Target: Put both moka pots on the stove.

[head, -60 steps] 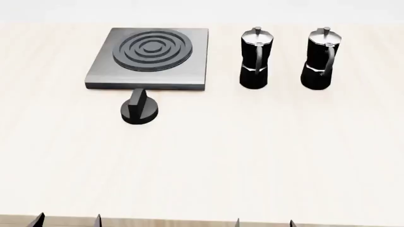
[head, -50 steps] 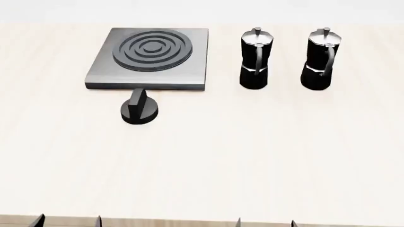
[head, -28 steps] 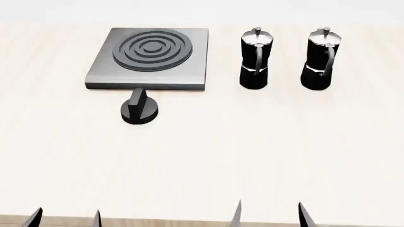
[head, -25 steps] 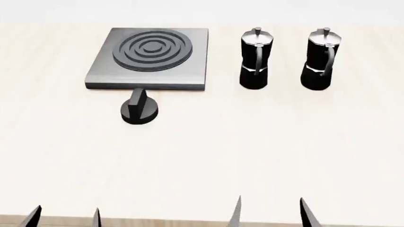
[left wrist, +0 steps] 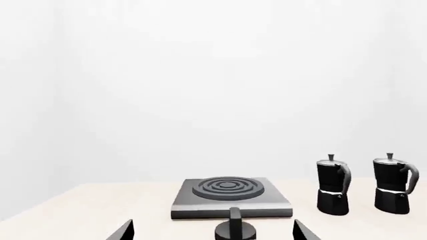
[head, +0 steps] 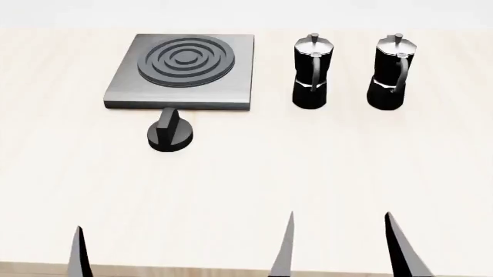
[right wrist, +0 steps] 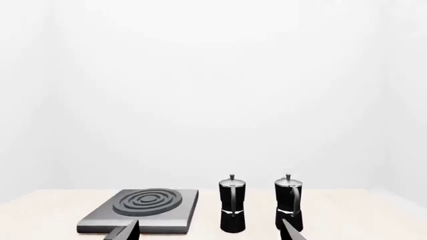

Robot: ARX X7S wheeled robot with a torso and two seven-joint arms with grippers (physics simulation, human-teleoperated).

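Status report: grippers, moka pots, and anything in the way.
Left gripper and right gripper open, empty. Both moka pots upright beside stove. Burner bare; knob off path.

stove [head: 182,72] far left on table [head: 246,184]; knob [head: 170,133] just before it; two moka pots [head: 311,72] [head: 392,73] side by side right.

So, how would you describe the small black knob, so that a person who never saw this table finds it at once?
Find the stove, the square grey plate with ring burner on the pale table. Directly before its near edge stands the knob, squat, round and all black. The two moka pots to the stove's right are tall with silvery lids.
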